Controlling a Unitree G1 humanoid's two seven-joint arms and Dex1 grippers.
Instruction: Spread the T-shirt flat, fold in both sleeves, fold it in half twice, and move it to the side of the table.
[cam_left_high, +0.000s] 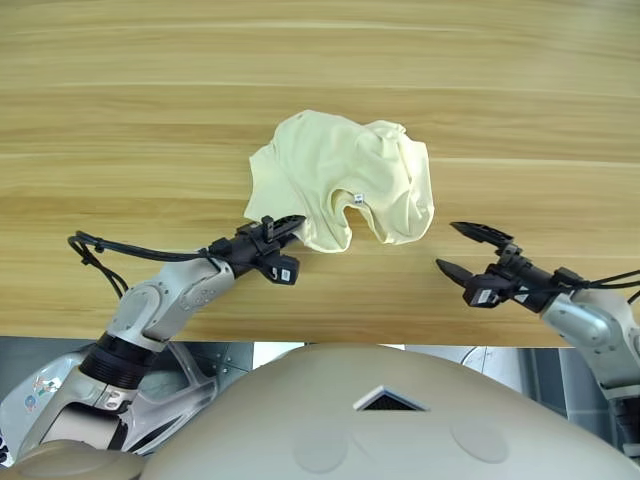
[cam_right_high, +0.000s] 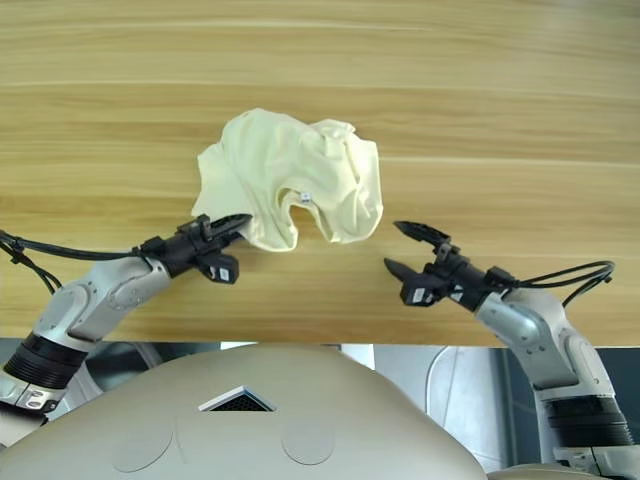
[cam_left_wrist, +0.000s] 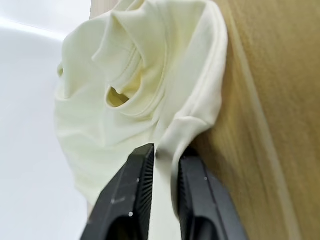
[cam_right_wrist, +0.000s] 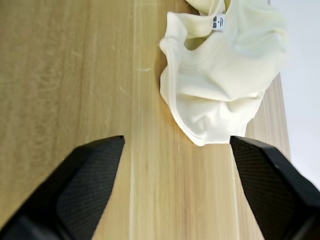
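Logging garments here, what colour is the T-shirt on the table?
Pale yellow, plain; the T-shirt shows best in the left eye view.

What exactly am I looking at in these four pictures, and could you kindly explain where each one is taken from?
This is a humanoid robot with two arms, each ending in a two-fingered hand. The two wide pictures come from a pair of cameras in its head, looking down over its arms, so both show the same scene. The other two come from a small camera on each wrist, looking out past that hand's fingers. On the wooden table lies a crumpled pale yellow T-shirt. The left hand is closed on the near edge of the shirt; the left wrist picture shows cloth pinched between its dark fingers. The right hand is open, holds nothing, and is over the table, apart from the shirt.
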